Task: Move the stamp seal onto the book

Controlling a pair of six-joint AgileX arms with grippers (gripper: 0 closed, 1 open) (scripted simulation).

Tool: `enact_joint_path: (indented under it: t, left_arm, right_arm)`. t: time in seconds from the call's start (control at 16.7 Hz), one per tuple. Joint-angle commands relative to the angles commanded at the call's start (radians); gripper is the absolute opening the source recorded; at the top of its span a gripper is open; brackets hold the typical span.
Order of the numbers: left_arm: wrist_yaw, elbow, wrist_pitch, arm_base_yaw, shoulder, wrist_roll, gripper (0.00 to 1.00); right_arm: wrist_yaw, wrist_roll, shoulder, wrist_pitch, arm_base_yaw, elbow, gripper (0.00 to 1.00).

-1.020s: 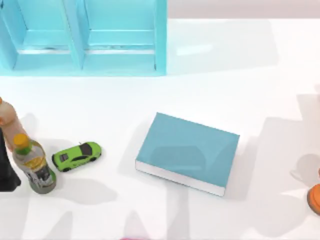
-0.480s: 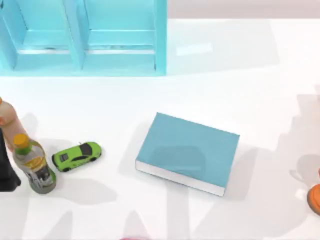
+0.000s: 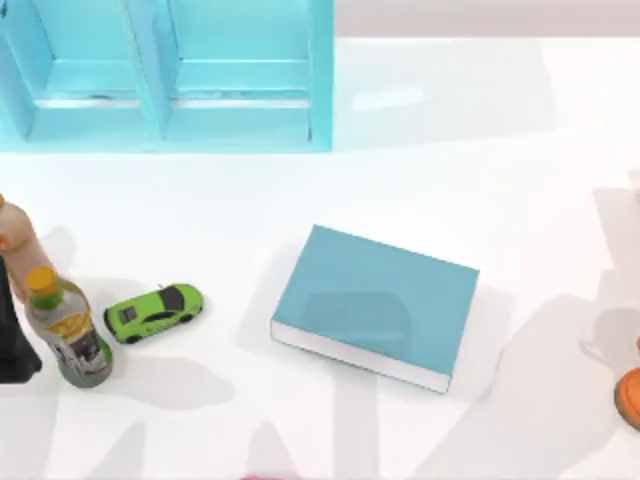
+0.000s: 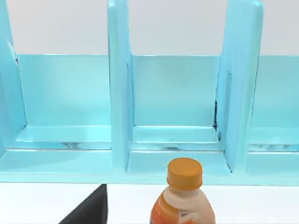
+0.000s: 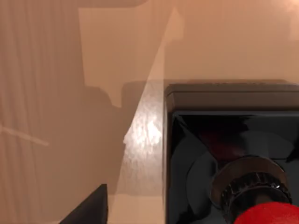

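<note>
While glossy red-knobbed stamp seal [image 5: 233, 172] sits w/ black square base, book [image 3: 375, 305] lies flat.

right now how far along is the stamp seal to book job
Nothing looks done: the book lies bare-topped mid-table. In hand: the right wrist view looks down close on the stamp seal, black base and red knob, no grasp visible. Left: gripping it, carrying it over, setting it on the book.

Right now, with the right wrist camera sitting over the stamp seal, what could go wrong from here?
1. The stamp seal has a glossy round red knob; fingers closing on it may slip, so the black base looks safer.
2. The book lies askew on the table, and a release near its edge could drop the seal off.
3. The orange round thing at the table's right edge could get knocked.
</note>
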Motion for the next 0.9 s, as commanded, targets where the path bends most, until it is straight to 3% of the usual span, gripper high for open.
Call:
enact_joint_path:
  t: [0.06,0.84,0.9]
  left_arm:
    - [0.0,0.0,0.0,0.0,0.0,0.0,1.0]
    - [0.0,0.0,0.0,0.0,0.0,0.0,1.0]
    - [0.0,0.0,0.0,0.0,0.0,0.0,1.0]
  right_arm:
    - [0.0,0.0,0.0,0.0,0.0,0.0,1.0]
    - [0.0,0.0,0.0,0.0,0.0,0.0,0.02]
    - [0.0,0.0,0.0,0.0,0.0,0.0,0.0]
